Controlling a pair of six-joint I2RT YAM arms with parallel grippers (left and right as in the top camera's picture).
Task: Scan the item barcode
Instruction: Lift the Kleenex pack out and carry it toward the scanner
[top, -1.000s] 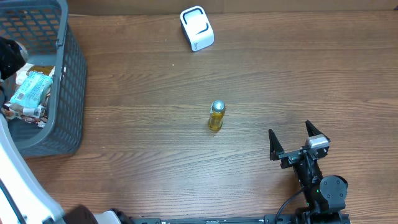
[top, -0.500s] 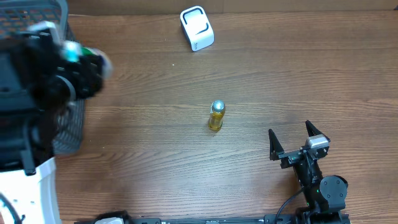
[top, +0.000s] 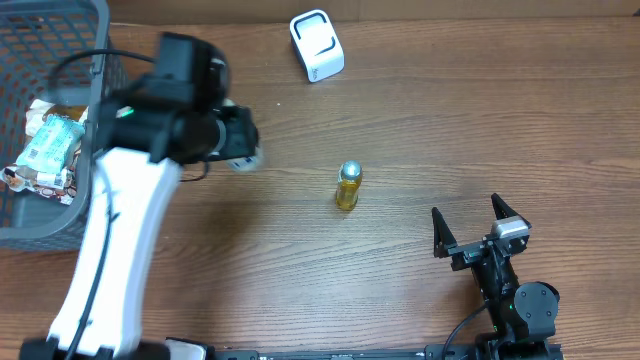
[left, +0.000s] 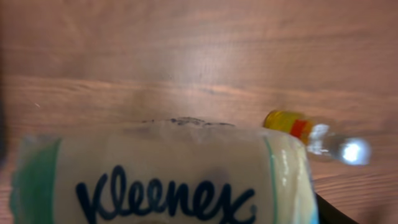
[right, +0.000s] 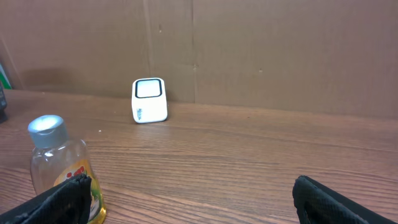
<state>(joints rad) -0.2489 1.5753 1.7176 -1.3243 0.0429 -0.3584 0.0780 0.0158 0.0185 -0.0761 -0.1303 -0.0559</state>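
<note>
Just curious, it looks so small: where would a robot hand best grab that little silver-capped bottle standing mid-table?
Probably the bottle by its body, just below the cap, with the open right hand coming in level from the side. It stands upright, and the body is broader than the cap.

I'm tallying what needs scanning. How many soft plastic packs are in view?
2. A Kleenex pack is held in the left gripper; a green-and-white pack lies in the basket. The basket may hide more.
</note>
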